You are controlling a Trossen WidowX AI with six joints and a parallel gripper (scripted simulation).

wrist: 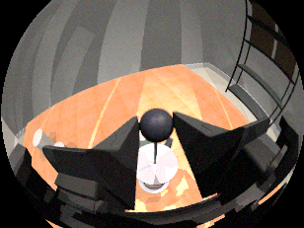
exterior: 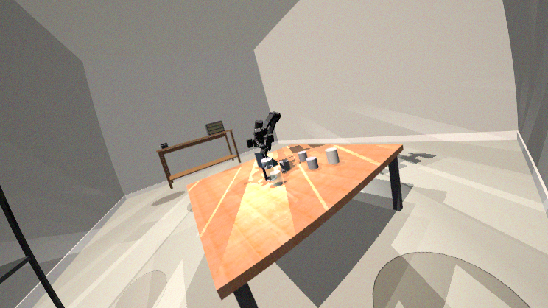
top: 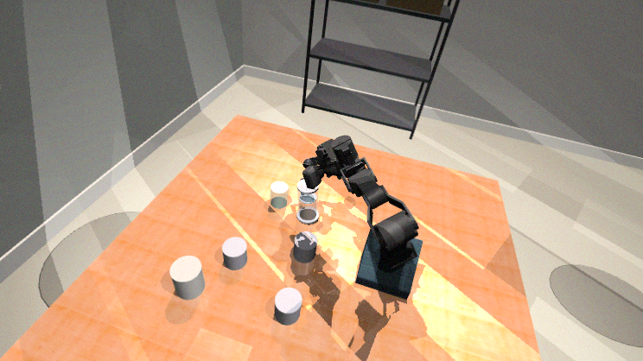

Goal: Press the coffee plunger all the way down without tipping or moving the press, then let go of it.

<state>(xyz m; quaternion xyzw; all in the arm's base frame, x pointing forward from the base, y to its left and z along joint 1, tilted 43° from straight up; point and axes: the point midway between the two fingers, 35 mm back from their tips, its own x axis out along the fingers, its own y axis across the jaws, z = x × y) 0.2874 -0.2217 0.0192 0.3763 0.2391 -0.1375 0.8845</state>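
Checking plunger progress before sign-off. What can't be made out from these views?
- How far the rod runs into the coffee press: top view, gripper covers its lid.
- Finger contact on the plunger knob: wrist view, dark on dark, though the gripper is shut on it.
- Press base on the table: wrist view, fingers and lens edge crop it.
- Press tilt: exterior view, too small.
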